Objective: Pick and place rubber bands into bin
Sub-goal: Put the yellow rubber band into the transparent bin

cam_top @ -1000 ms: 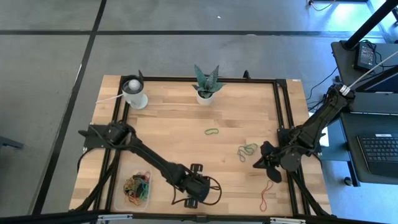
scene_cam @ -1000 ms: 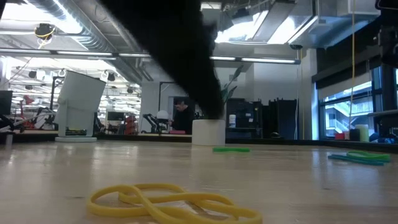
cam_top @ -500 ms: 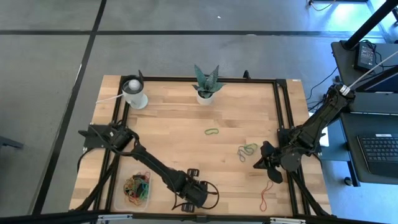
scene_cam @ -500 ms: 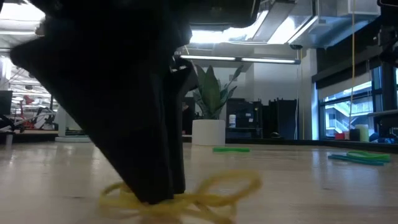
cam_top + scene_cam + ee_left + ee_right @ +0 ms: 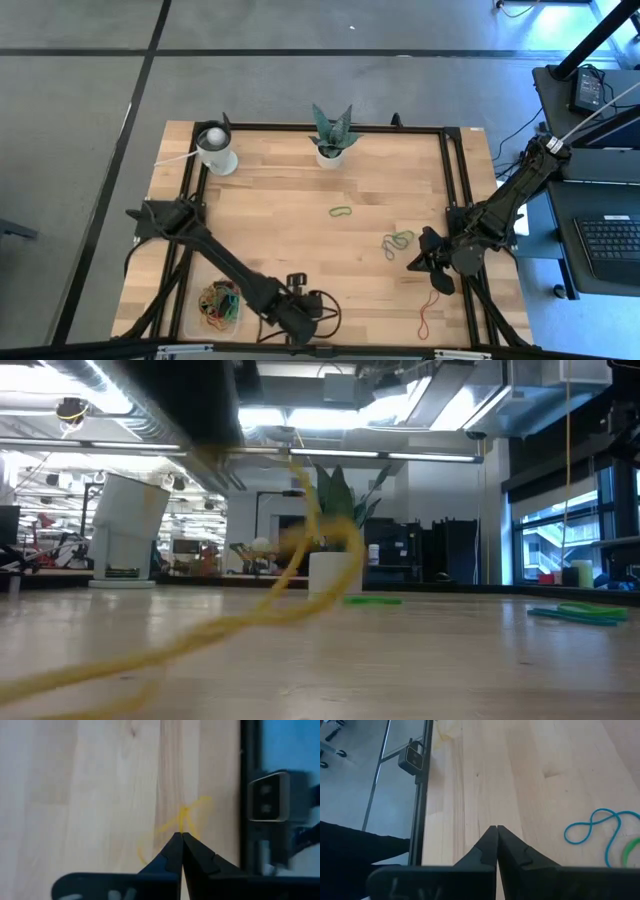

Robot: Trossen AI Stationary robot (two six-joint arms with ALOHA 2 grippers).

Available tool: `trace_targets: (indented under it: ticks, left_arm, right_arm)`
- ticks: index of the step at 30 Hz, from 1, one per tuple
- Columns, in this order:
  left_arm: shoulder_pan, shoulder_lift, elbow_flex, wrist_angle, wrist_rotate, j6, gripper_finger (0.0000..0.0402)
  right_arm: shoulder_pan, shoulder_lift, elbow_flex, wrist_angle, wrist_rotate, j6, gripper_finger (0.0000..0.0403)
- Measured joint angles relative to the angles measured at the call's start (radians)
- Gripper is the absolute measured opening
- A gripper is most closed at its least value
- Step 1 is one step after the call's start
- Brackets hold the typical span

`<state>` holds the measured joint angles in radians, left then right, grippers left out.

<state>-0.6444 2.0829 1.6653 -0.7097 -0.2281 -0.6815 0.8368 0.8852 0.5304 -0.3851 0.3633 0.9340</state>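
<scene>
From above, the left gripper [image 5: 300, 322] sits at the table's [image 5: 290, 225] six-o'clock edge, and the bin [image 5: 217, 305], already holding a heap of bands, lies just beside it at its nine o'clock; that sideways hop is what the coming move turns on, and the left arm is far the nearer. The right gripper [image 5: 428, 262] waits at the table's three o'clock, with the green and blue bands [image 5: 396, 242] near it at ten o'clock, a red band [image 5: 428, 310] at six, and one green band [image 5: 342, 211] mid-table. At table height, a yellow band [image 5: 300, 550] hangs stretched from the dark arm above, its long axis slanting from one o'clock down to seven, its low end apparently trailing along the wood. From the left wrist, the fingers [image 5: 172, 855] are pressed together, the yellow loop showing just beyond their tips, so they look clamped on it. From the right wrist, those fingers [image 5: 490, 847] are also closed, on nothing, with the blue band well apart over bare wood.
</scene>
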Motion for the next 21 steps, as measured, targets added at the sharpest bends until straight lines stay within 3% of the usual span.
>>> trace_targets:
  ticks: [10, 21]
  left_arm:
    - [-0.098, -0.181, 0.001, -0.119, -0.172, -0.123, 0.0001]
    - [-0.233, -0.314, 0.002, -0.398, -0.180, -0.420, 0.0002]
  right_arm:
    - [0.000, 0.000, 0.000, 0.003, 0.001, 0.000, 0.0007]
    - [0.000, 0.000, 0.001, 0.049, 0.010, 0.000, 0.0007]
